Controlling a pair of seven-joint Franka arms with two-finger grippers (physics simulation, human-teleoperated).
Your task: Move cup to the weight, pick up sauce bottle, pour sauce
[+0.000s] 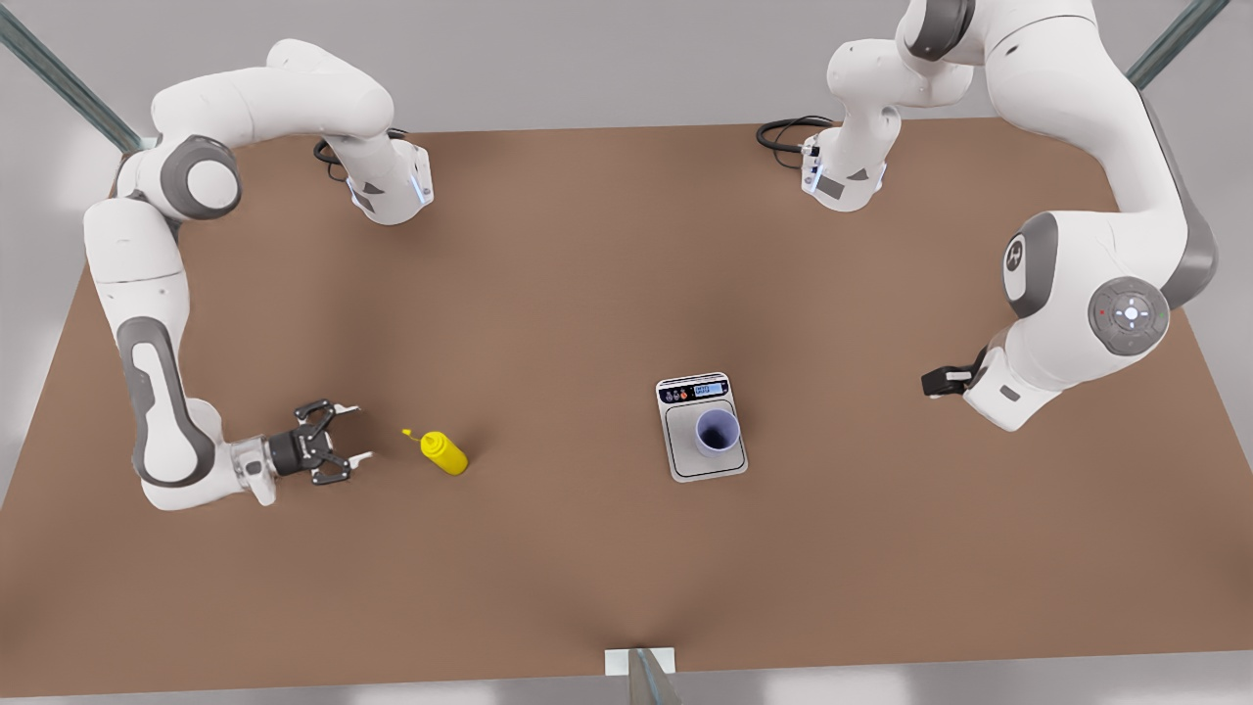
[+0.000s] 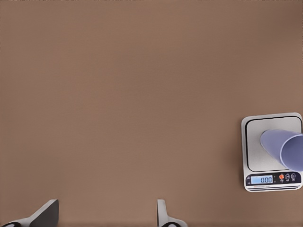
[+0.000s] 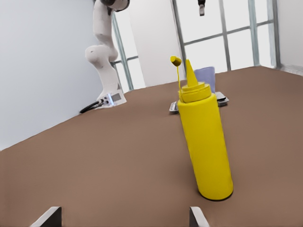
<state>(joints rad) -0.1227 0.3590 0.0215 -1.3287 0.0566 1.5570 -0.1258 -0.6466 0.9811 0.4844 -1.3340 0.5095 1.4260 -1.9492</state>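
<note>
The lavender-blue cup point(image 1: 717, 432) stands upright on the weight point(image 1: 685, 462), a small silver-grey scale right of the table's middle in the front view. The yellow sauce bottle point(image 1: 444, 453) stands upright on the table, towards the front view's left. My right gripper point(image 1: 358, 433) is level with it, just to its left, open and apart from it. In the right wrist view the sauce bottle point(image 3: 206, 142) rises ahead of the open right gripper point(image 3: 124, 220), with the cup point(image 3: 205, 78) behind it. My left gripper point(image 1: 935, 380) waits at the front view's right, open point(image 2: 104, 217). The left wrist view shows the weight point(image 2: 255, 142) and cup point(image 2: 284, 146).
The brown table point(image 1: 548, 294) carries both arm bases point(image 1: 392, 186) point(image 1: 842, 176) with black cables at its back edge. A metal post with a white bracket point(image 1: 641, 671) stands at the front edge. Bare tabletop lies between the sauce bottle and the weight.
</note>
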